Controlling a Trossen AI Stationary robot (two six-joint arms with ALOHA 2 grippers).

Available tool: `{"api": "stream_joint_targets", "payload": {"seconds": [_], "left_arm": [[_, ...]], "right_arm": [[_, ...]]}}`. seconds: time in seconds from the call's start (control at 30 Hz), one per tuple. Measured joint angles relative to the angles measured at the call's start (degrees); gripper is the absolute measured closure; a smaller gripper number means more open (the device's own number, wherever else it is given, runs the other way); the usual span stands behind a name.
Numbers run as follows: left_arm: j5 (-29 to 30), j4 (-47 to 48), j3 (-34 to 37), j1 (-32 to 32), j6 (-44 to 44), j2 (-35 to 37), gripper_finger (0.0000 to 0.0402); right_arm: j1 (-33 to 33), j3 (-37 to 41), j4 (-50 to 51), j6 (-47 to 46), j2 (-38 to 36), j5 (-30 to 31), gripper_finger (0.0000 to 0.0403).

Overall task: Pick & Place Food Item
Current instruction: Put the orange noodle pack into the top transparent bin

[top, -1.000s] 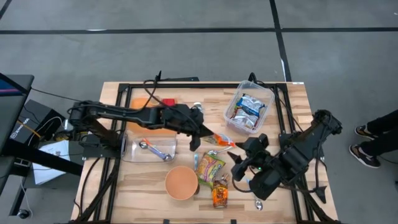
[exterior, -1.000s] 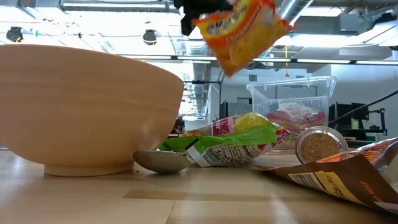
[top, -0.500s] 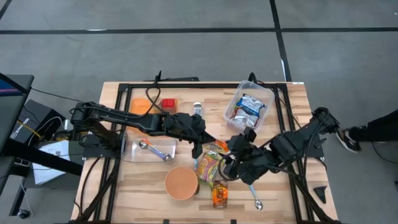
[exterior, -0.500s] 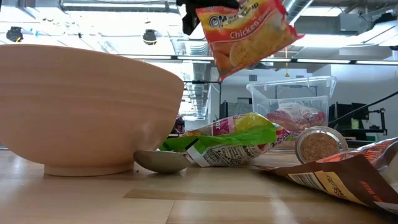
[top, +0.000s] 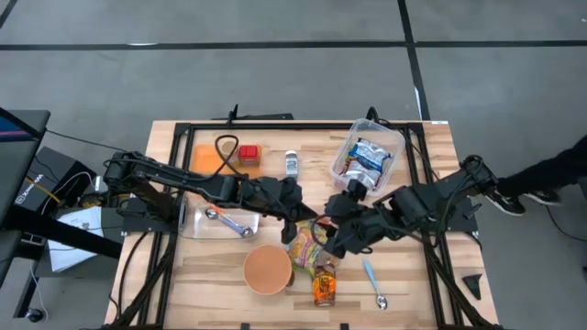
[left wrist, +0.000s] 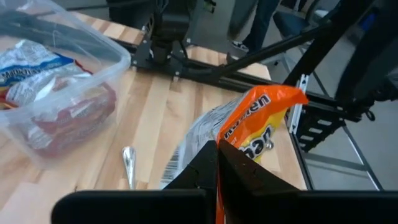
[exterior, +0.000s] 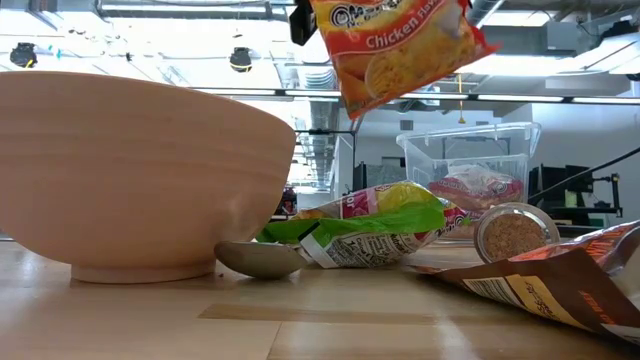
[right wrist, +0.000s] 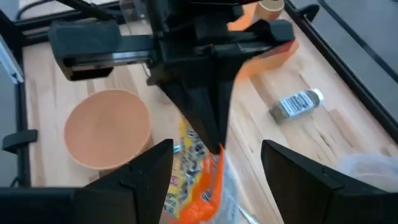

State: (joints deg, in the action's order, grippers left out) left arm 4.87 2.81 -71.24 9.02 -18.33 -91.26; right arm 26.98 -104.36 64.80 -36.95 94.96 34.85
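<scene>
An orange chicken ramen packet (exterior: 400,45) hangs in the air above the table's middle. My left gripper (top: 298,216) is shut on it; the packet also shows in the left wrist view (left wrist: 264,121). My right gripper (top: 336,229) is open and empty. It faces the left gripper, its fingers standing on either side of the packet's lower end (right wrist: 202,186) without touching it. A green snack bag (top: 307,246) lies flat on the table below. My left gripper pinches the ramen packet by one edge (left wrist: 225,149) between its two shut fingers. The packet is lifted clear of the table and hangs tilted below the fingers, above the green snack bag.
A wooden bowl (top: 268,269) stands near the front edge, with an orange-brown bag (top: 323,289) and a spoon (top: 374,286) to its right. A clear tub of packets (top: 367,158) stands at the back right. A spice bottle (top: 292,163) and a clear tray (top: 220,218) lie on the left.
My right gripper has gone toward the table's left, up to the left gripper and the packet. My left gripper has shifted a little toward the near edge. The packet has risen slightly and turned, so its printed face shows more squarely in the low view.
</scene>
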Motion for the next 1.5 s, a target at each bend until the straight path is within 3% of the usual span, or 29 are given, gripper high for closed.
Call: {"api": "stream_joint_targets", "payload": {"seconds": [0.43, 0.7, 0.93, 1.3, 1.5], "left_arm": [[0.1, -4.4, 0.0, 0.2, -0.5, 0.0, 0.0401], [0.1, -4.6, 0.0, 0.9, -0.6, 0.0, 0.0401], [-0.2, -5.6, 0.0, 0.9, -1.2, 0.0, 0.0401], [-0.7, -5.6, 0.0, 1.0, -1.3, 0.0, 0.0401], [-0.8, -6.4, 0.0, 1.0, -1.4, 0.0, 0.0399]], "right_arm": [[-2.0, 3.9, -1.0, 1.0, -0.1, -7.5, 0.0163], [-2.0, 4.4, -1.0, 1.0, 0.0, -7.8, 0.0173], [-2.7, 4.4, -1.0, 1.4, 0.0, -7.8, 0.0234], [-2.8, 4.4, -0.6, 1.4, 0.0, -8.1, 0.039], [-3.0, 4.4, -0.2, 0.0, 0.0, -7.9, 0.0399]]}}
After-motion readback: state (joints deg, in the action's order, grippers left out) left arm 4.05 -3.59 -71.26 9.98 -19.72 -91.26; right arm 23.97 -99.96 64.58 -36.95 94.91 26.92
